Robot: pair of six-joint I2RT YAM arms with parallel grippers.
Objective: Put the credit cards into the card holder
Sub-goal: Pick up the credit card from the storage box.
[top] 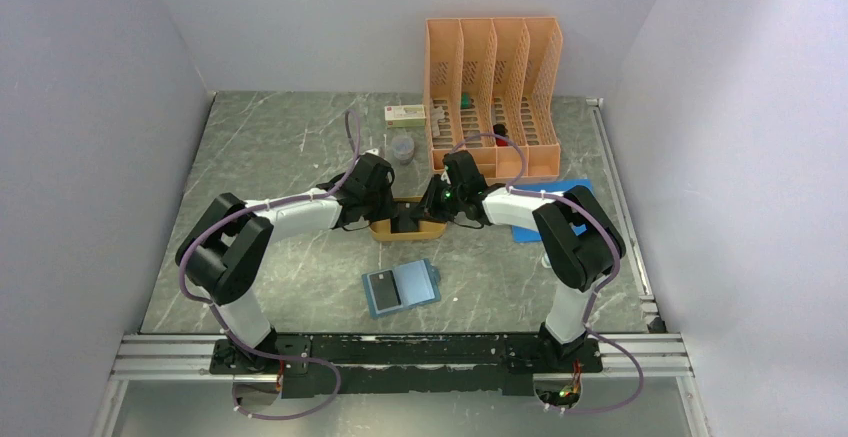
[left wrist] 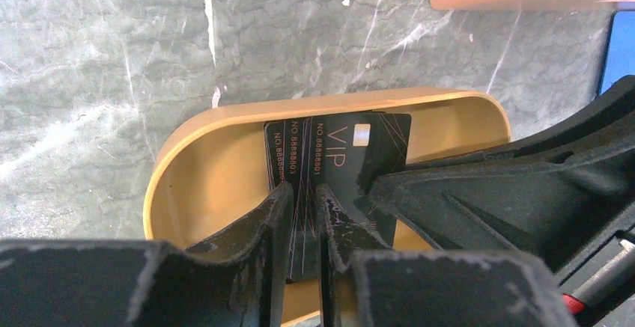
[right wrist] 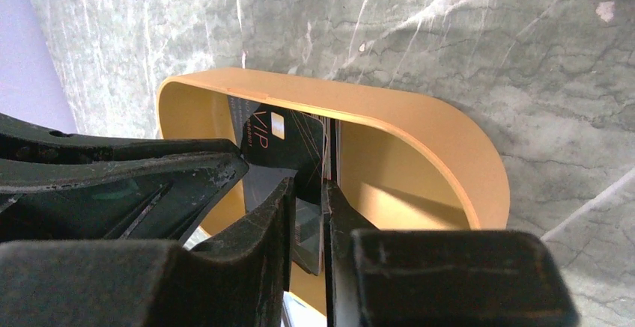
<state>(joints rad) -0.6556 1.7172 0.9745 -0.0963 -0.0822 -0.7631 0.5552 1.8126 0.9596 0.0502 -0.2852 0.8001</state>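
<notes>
Several black credit cards [left wrist: 337, 151] marked "VIP" stand leaning in an orange oval tray [left wrist: 210, 170]. My left gripper [left wrist: 303, 192] is inside the tray in front of them. Its fingers are almost together and nothing is pinched between them. My right gripper [right wrist: 307, 185] is shut on the edge of the credit cards [right wrist: 288, 144] in the tray [right wrist: 419, 117]. In the top view both grippers, left [top: 395, 219] and right [top: 428, 215], meet over the tray [top: 385, 230]. The teal card holder [top: 415, 282] lies open nearer the arms, with a dark rectangle on its left half.
An orange file organizer [top: 492, 92] stands at the back, with a small white box [top: 404, 112] and a small cup [top: 402, 147] to its left. A bright-blue sheet [top: 578, 189] lies under the right arm. Walls enclose the table on the left, back and right.
</notes>
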